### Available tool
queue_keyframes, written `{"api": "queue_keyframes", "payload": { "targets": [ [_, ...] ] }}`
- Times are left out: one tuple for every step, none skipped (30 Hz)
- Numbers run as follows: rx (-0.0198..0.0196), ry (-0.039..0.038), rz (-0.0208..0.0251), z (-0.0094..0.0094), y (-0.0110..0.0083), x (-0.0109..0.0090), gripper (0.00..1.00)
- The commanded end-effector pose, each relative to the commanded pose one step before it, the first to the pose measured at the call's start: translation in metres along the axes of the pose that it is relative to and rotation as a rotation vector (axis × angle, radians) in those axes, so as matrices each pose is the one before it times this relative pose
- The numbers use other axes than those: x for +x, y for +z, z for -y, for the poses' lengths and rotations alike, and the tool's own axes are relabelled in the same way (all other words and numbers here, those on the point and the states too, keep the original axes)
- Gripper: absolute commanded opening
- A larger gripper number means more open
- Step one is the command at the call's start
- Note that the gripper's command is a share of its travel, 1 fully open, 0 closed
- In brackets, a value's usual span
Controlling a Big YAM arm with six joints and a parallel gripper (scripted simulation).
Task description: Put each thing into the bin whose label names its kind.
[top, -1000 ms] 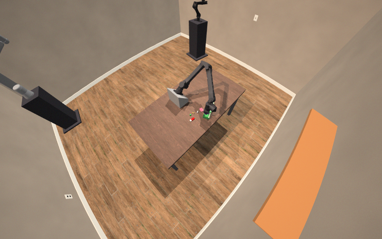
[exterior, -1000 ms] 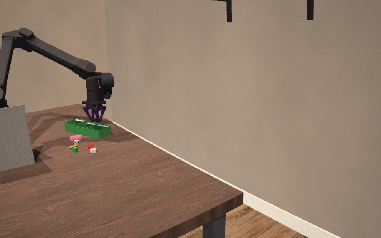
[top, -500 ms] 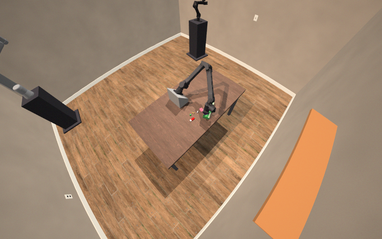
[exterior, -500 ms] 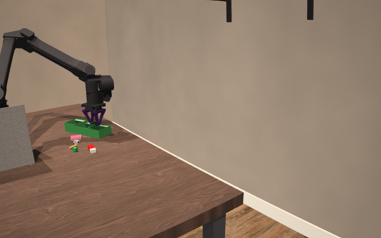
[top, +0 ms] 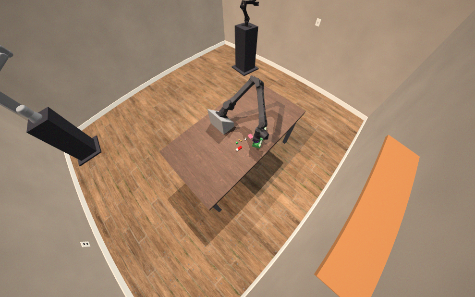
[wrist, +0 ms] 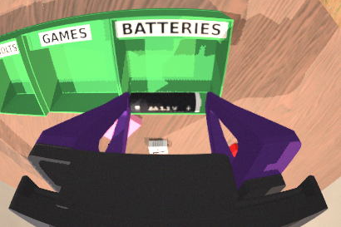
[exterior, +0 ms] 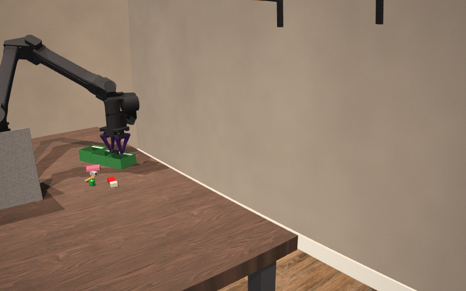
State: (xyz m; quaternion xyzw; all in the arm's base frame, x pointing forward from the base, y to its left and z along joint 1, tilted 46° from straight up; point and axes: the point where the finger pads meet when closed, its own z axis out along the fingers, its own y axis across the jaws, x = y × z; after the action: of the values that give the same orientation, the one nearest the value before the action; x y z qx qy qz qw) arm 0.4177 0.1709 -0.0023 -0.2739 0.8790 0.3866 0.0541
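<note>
Bin walls (wrist: 218,67) flank tool (wrist: 166,119); open room above; wall (exterior: 299,126) near.

Dark wood-grain table (exterior: 162,223), glossy green plastic bins (wrist: 72,78), matt black arm (exterior: 68,70), speckled grey block (exterior: 3,166).
</note>
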Motion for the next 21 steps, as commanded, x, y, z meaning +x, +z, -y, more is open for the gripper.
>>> {"api": "queue_keyframes", "payload": {
  "targets": [
    [0.01559, -0.01321, 0.02364, 0.00239, -0.00914, -0.0111, 0.65],
    [0.0, 0.0, 0.0, 0.0, 0.0, 0.0, 0.65],
    [0.00039, -0.00087, 0.00007, -0.00022, -0.00011, -0.00036, 0.65],
    [-0.00001, 0.0, 0.0, -0.00005, 0.00007, 0.00001, 0.65],
    [-0.00001, 0.0, 0.0, -0.00005, 0.00007, 0.00001, 0.65],
    [-0.00001, 0.0, 0.0, -0.00005, 0.00007, 0.00001, 0.65],
    [-0.00001, 0.0, 0.0, -0.00005, 0.00007, 0.00001, 0.65],
    [-0.00001, 0.0, 0.0, -0.00005, 0.00007, 0.00001, 0.65],
    [-0.00001, 0.0, 0.0, -0.00005, 0.00007, 0.00001, 0.65],
    [0.00002, 0.00002, 0.00003, -0.00011, 0.00014, 0.00001, 0.65],
    [-0.00001, 0.0, 0.0, -0.00006, 0.00007, 0.00001, 0.65],
    [-0.00001, 0.0, 0.0, -0.00006, 0.00007, 0.00001, 0.65],
    [-0.00001, 0.0, 0.0, -0.00006, 0.00007, 0.00001, 0.65],
    [-0.00557, -0.00788, -0.00688, -0.00943, 0.0056, 0.00251, 0.65],
    [0.00556, 0.00789, 0.00688, 0.00931, -0.00554, -0.00239, 0.65],
    [-0.00001, 0.0, 0.0, -0.00005, 0.00006, 0.0, 0.65],
    [-0.00423, -0.0109, -0.0043, -0.00902, 0.00492, 0.00023, 0.65],
    [0.0, 0.0, 0.0, 0.0, 0.0, 0.0, 0.65],
    [0.0, 0.0, 0.0, 0.0, 0.0, 0.0, 0.65],
    [0.01864, -0.00372, 0.0308, 0.01159, -0.02497, -0.01061, 0.65],
    [0.00084, -0.00033, -0.00011, 0.00014, -0.00518, -0.00017, 0.65]
  ]
}}
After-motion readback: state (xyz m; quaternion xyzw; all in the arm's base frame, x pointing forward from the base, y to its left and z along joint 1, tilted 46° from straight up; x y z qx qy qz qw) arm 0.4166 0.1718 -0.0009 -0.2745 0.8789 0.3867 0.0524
